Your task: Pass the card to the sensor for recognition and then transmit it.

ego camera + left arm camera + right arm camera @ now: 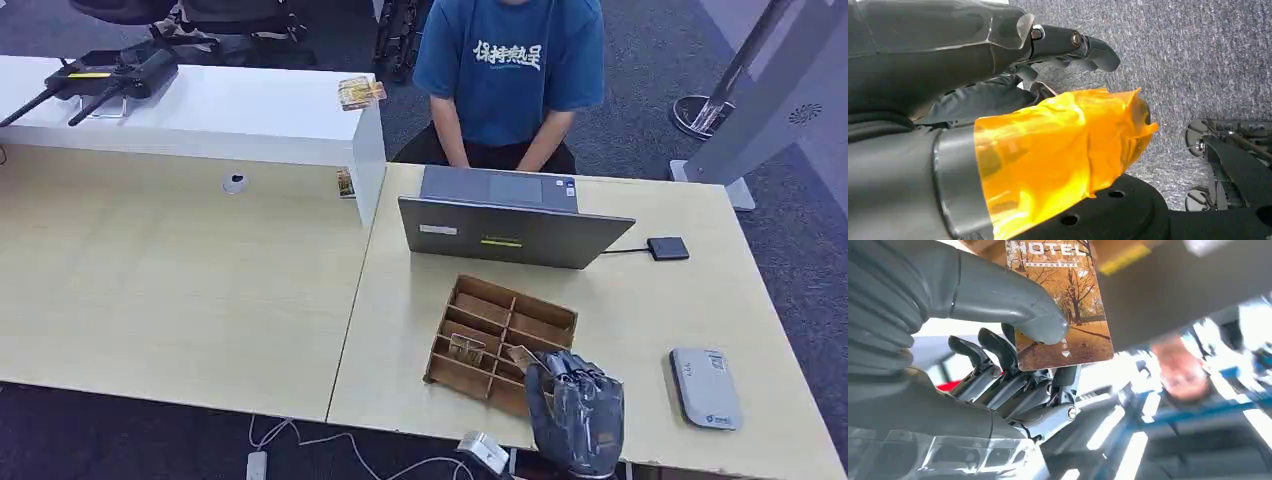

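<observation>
Right hand (577,408) grips the card (522,357) at the wooden tray (500,340).
Head view: near the desk (640,330) front edge. Right wrist view: thumb and fingers (998,350) pinch the card. Left wrist view: left hand (998,75), fingers extended, holding nothing.

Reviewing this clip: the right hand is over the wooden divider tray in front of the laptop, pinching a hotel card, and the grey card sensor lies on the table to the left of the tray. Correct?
One detail is wrong. The head view shows the grey card sensor to the right of the wooden divider tray, not left. The rest holds: the right hand pinches the hotel card over the tray, in front of the laptop.
</observation>
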Tool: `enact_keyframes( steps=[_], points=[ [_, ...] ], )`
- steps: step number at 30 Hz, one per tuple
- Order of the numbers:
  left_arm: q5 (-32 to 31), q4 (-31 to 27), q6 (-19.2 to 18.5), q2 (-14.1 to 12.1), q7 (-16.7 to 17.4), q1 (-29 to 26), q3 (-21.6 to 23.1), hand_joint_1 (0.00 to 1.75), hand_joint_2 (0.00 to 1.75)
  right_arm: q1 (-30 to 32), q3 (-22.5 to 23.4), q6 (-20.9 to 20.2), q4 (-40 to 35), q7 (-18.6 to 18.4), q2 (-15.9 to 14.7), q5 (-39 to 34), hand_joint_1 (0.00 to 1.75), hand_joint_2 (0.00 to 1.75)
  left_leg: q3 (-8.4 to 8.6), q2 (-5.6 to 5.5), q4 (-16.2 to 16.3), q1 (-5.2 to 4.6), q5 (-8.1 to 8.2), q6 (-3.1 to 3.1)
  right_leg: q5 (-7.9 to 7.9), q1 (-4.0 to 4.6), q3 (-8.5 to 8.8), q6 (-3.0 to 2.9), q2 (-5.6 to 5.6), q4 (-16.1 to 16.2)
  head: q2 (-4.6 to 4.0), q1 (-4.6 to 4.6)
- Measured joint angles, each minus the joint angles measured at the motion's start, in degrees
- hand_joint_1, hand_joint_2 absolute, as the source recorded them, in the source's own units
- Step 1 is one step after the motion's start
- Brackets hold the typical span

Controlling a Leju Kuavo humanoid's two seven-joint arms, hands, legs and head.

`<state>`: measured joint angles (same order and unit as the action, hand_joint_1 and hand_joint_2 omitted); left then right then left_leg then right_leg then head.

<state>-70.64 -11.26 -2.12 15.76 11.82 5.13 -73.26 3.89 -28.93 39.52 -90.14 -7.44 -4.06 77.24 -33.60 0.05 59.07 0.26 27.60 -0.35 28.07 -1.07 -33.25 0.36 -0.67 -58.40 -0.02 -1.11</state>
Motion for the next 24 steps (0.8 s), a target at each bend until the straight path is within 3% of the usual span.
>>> enact_keyframes(
  steps=[6,10,11,17,24],
  points=[
    [-0.02,0.00,-0.02,0.00,-0.52,-0.03,0.00,0.00,0.00,4.55,7.17,0.17,-8.39,16.73,8.98,-3.09,1.75,1.75,0.01,0.00,0.00,0.00,0.00,0.00,0.01,0.00,0.00,-0.01,0.01,-0.01,0.00,0.00],
    [0.06,0.00,0.13,0.02,-0.94,-0.07,0.00,0.00,0.00,6.83,14.63,0.28,-11.58,32.65,15.48,-12.14,1.75,1.75,0.01,0.00,0.00,0.00,0.00,0.00,0.01,-0.01,0.02,0.00,0.00,0.00,0.00,0.02],
    [0.20,0.00,0.18,0.04,-1.03,-0.07,0.00,0.00,0.00,7.29,16.26,0.37,-12.11,34.84,16.61,-14.37,1.75,1.75,0.01,0.00,0.00,0.00,0.00,0.00,0.01,-0.02,0.03,0.00,0.02,-0.01,0.00,0.02],
    [0.55,0.00,0.59,0.09,-1.70,-0.10,0.00,0.00,0.00,9.47,23.47,0.41,-15.55,39.24,19.36,-26.63,1.75,1.75,0.01,0.00,0.01,-0.03,0.00,0.01,-0.01,-0.03,0.03,0.01,0.01,0.02,0.00,0.00],
    [1.22,0.00,1.38,0.35,-2.14,-0.16,0.00,0.00,0.00,11.22,29.53,0.44,-17.46,41.28,20.34,-37.54,1.75,1.75,0.01,0.00,0.01,-0.02,0.00,0.00,0.00,-0.02,0.01,0.00,0.01,0.02,0.00,0.00]
  ],
)
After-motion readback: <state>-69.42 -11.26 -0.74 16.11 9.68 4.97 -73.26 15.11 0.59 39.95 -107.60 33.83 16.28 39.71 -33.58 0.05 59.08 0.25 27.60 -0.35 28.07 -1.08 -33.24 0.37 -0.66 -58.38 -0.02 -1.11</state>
